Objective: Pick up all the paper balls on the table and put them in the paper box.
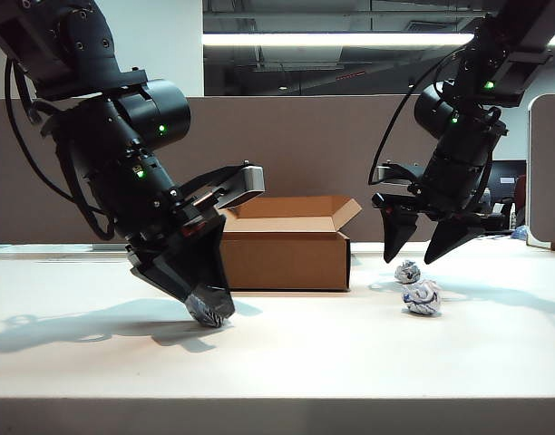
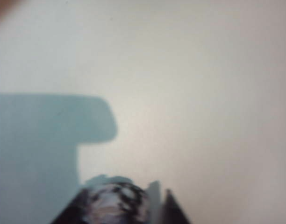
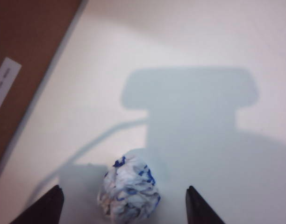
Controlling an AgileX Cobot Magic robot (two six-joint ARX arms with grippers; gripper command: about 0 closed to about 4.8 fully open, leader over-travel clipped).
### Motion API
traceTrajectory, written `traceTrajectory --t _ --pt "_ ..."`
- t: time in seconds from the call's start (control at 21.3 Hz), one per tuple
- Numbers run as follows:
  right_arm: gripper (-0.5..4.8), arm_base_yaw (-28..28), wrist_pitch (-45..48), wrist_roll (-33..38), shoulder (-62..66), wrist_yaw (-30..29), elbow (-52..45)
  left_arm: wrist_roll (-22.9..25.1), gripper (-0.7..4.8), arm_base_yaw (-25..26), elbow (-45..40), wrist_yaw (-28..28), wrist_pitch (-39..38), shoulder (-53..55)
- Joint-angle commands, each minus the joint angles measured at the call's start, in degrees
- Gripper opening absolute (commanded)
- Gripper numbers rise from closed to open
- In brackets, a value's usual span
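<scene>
My left gripper is tilted down to the table left of the paper box, shut on a crumpled paper ball. In the left wrist view that ball fills the space between the dark fingers. My right gripper hangs open just above two more paper balls, one behind the other, right of the box. In the right wrist view one ball lies on the table between the wide-apart fingertips, touching neither.
The box stands with its flaps open at the middle back of the table. Its brown wall with a white label shows in the right wrist view. A grey-brown partition runs behind the table.
</scene>
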Motion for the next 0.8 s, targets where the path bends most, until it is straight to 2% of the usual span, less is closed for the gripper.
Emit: traceTrajectory --t 0.05,0.14,0.28,0.56,0.61,0.8 --pt "3.58 0.04 0.07 0.22 -0.33 -0.24 0.5 -1.25 1.35 -0.02 0.31 -1.33 -0.11 -0.04" --pt "3.58 0.04 0.04 0.22 -0.33 -0.24 0.5 -1.29 0.87 -0.02 0.31 -1.7 -0.04 -0.04" --pt "3.58 0.04 0.17 0.2 -0.35 -0.22 0.5 -1.4 0.47 -0.02 0.37 -2.58 0.35 -0.09" --pt "3.59 0.02 -0.48 0.2 -0.35 0.11 1.27 -5.16 0.48 -0.02 10.62 -2.73 -5.64 -0.22" --pt "3.59 0.02 -2.58 0.74 -0.35 1.55 2.4 -6.25 0.48 -0.02 15.58 -4.31 -6.08 -0.2" --pt "3.59 0.0 -6.95 2.4 -0.35 3.26 4.57 -9.94 0.54 0.04 24.26 -10.29 -3.15 0.83"
